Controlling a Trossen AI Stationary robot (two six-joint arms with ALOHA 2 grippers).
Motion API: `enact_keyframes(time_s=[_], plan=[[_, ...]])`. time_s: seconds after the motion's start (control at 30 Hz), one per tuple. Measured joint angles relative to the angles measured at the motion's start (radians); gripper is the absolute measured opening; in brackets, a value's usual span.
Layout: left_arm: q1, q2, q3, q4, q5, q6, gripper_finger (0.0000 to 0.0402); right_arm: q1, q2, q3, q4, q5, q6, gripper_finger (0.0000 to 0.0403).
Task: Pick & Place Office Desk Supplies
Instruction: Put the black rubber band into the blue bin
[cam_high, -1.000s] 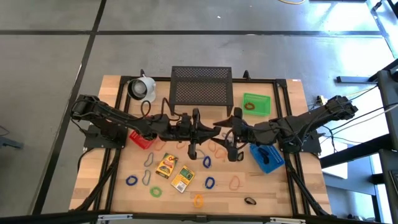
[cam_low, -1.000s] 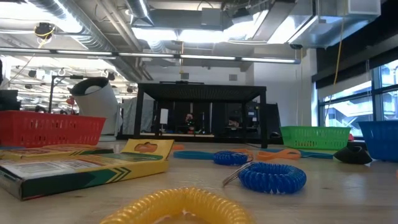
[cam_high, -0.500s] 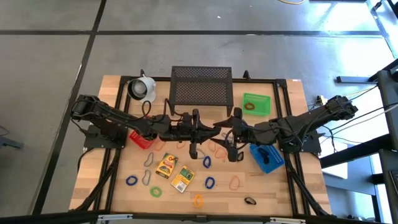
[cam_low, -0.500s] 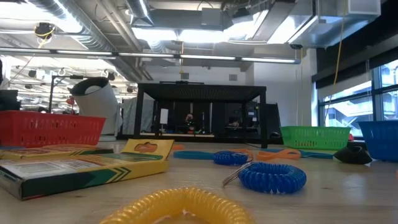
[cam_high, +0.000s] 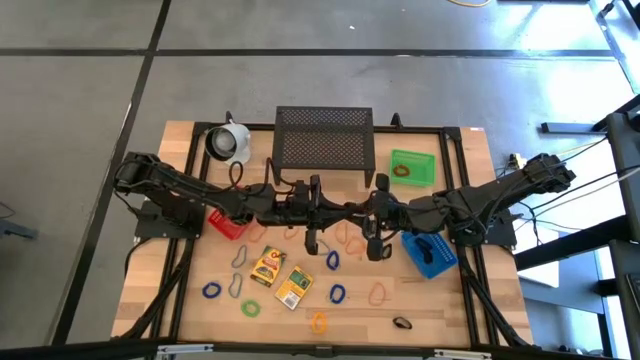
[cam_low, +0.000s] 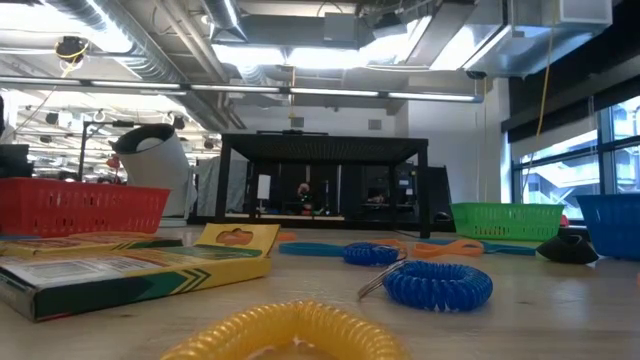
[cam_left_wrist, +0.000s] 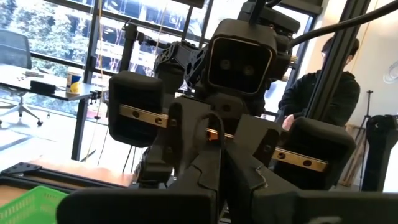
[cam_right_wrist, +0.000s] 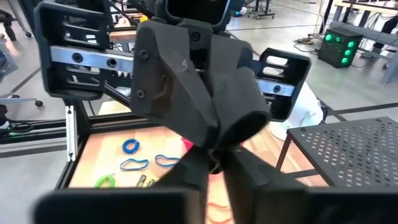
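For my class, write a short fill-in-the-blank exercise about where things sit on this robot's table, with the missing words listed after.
1. The white mug lies at the table's far ______ corner.
2. The loop inside the green bin is ______.
3. Two yellow packets lie side by side between the red bin and the ______ bin.
4. The black mesh stand sits between the mug and the ______ bin.

Missing words: left; orange; blue; green

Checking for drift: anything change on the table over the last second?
Only the right tool changed: its fingers closed, and it stayed near the left tool, both at mid-table. The right wrist view shows its fingers together, nothing visibly gripped. The left tool stayed shut. Loops, packets and bins lie as before.
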Motion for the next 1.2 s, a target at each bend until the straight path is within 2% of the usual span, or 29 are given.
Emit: enact_keyframes(time_s=[0.07,0.33,0.63,0.77,0.9,1.07,1.2], plan=[[0.0,0.0,0.0,0.0,0.001,0.0,0.0004,-0.001,0.0,0.0,0.0,-0.016,0.0,0.0012],[-0.002,0.001,0.0,0.005,-0.058,0.0,0.0018,-0.004,0.0,0.0,-0.01,-0.024,0.025,0.0006],[-0.006,-0.028,0.0,-0.041,-0.058,0.0,0.0128,-0.007,-0.034,0.0,-0.15,-0.012,0.104,0.0004],[-0.006,-0.068,0.002,-0.193,-0.059,-0.008,0.0163,-0.017,-0.084,0.0,-0.311,-0.028,0.213,0.0003],[-0.006,-0.104,0.002,-0.352,-0.059,-0.068,0.0173,-0.022,-0.129,0.0,-0.58,-0.157,0.405,0.0004],[-0.006,-0.113,0.001,-0.475,-0.06,-0.119,0.0169,0.006,-0.129,-0.007,-0.96,-0.417,0.612,0.0006],[-0.006,-0.107,0.001,-0.517,-0.116,-0.124,0.0164,0.062,-0.124,-0.082,-1.066,-0.541,0.74,0.0006]])
